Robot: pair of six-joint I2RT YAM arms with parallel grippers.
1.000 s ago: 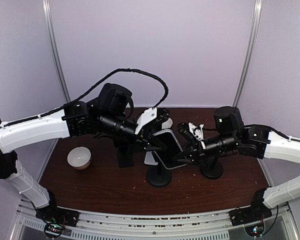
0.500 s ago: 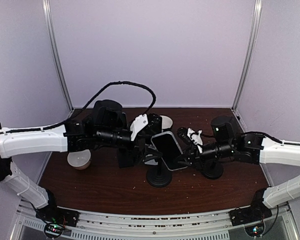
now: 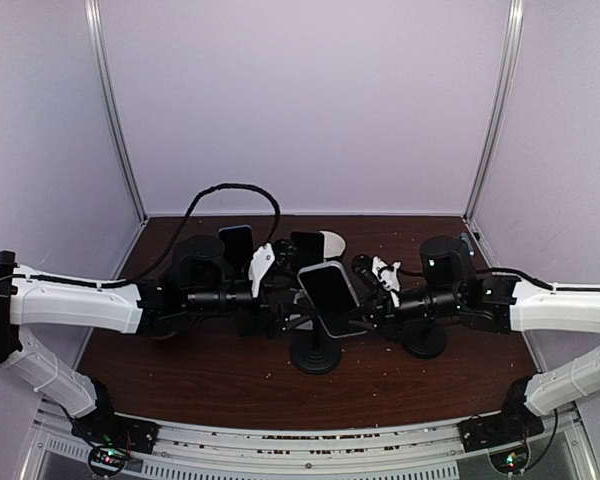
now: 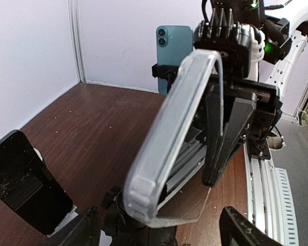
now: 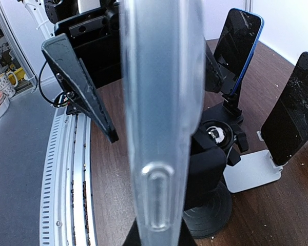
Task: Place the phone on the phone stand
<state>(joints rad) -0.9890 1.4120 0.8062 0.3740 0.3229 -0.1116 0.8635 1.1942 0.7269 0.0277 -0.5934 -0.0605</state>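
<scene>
The phone [image 3: 328, 297], in a clear case, stands tilted over the head of the black phone stand [image 3: 317, 356] with the round base. My right gripper [image 3: 372, 312] is shut on the phone's right edge; in the right wrist view that edge [image 5: 161, 113] fills the middle, with the fingers [image 5: 143, 241] at the bottom. My left gripper [image 3: 285, 305] is open just left of the phone. In the left wrist view the phone [image 4: 169, 143] rises between its spread fingers [image 4: 241, 230] without touching them. The stand's cradle is mostly hidden behind the phone.
A teal phone [image 4: 173, 48] sits on a black stand at the back. A black phone [image 5: 295, 110] leans on a white stand [image 5: 251, 171]. Another round black base [image 3: 423, 340] stands under the right arm. A metal rail [image 3: 300, 440] runs along the near edge.
My left gripper has let go of the phone, opened and drawn back to the left, its arm lower. The right gripper keeps its hold on the phone over the stand.
</scene>
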